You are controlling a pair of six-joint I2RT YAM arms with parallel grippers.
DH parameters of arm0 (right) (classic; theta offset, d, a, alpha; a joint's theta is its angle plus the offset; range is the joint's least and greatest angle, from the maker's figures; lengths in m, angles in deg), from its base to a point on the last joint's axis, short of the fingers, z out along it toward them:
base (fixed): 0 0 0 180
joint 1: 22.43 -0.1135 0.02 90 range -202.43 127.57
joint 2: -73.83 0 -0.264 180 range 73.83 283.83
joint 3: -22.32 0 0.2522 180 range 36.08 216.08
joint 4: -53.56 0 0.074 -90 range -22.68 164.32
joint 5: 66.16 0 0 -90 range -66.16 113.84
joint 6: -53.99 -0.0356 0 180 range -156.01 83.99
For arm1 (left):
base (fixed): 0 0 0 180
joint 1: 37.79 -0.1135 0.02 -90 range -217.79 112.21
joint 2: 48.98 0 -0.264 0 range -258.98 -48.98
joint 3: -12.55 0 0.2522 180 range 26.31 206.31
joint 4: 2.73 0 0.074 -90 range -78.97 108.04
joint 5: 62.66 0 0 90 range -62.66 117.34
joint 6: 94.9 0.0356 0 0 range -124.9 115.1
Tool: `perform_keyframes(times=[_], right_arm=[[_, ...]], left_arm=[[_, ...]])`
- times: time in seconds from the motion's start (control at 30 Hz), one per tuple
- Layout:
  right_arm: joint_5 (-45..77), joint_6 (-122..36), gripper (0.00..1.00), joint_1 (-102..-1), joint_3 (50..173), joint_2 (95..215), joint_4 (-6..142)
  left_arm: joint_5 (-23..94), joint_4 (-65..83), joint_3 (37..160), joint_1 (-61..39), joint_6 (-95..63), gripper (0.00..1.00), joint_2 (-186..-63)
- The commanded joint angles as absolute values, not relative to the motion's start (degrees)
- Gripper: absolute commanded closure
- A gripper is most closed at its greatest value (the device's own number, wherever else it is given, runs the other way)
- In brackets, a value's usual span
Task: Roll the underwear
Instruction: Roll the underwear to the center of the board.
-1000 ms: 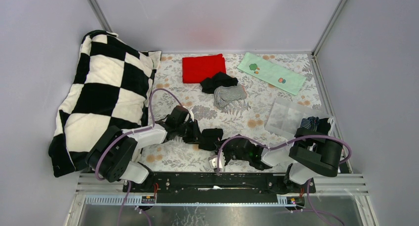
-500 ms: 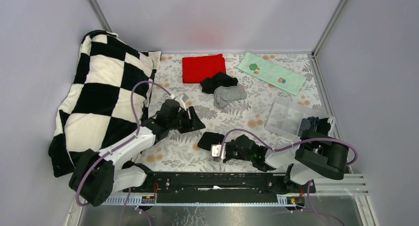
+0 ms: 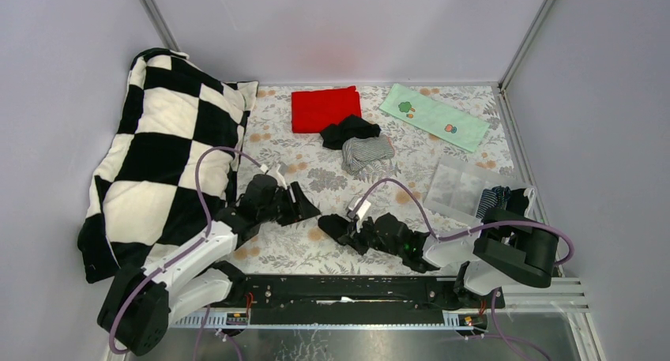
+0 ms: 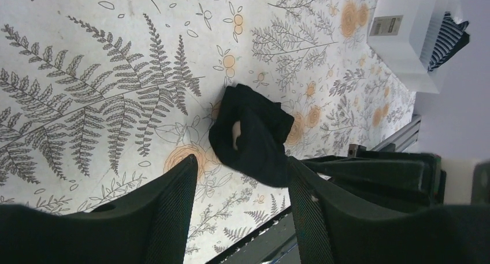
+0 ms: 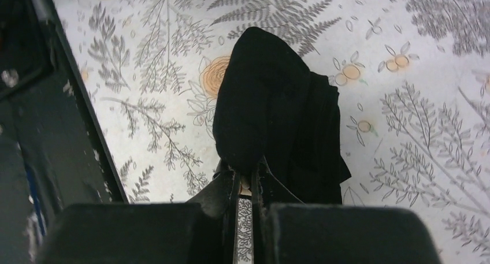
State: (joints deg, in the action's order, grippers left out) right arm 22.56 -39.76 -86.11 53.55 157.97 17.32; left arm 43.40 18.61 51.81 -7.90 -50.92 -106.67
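The left jaws stand spread and empty over the table (image 3: 332,183), their fingers (image 4: 167,218) well apart. Just right of them a crumpled black brief (image 3: 335,227) rests on the table. The right jaws are pressed together, pinching the brief's edge nearest them. Well beyond both jaws, another black brief (image 3: 348,129) and a striped grey one (image 3: 369,152) lie touching.

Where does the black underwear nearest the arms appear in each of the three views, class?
Top external: black underwear, low centre.
Left wrist: just right of centre.
Right wrist: centre, upper half.
Shared landmark: the fern-print tablecloth beneath it.
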Motion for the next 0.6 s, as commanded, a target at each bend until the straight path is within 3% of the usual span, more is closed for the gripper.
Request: perform_keyframes(times=[0.0,0.23,0.57], right_arm=[[31.72,-60.03,1.0,-85.89,52.86,157.45,15.92],[39.42,-76.33,1.0,-85.86,47.6,159.62,6.45],[48.64,-90.4,1.0,-86.04,42.31,157.19,4.5]], left_arm=[[43.69,14.91,49.11,-8.26,-54.53,0.37,-102.51],[46.63,8.66,45.27,-8.13,-57.58,0.37,-102.02],[47.41,1.83,44.84,-5.98,-59.79,0.37,-106.51]])
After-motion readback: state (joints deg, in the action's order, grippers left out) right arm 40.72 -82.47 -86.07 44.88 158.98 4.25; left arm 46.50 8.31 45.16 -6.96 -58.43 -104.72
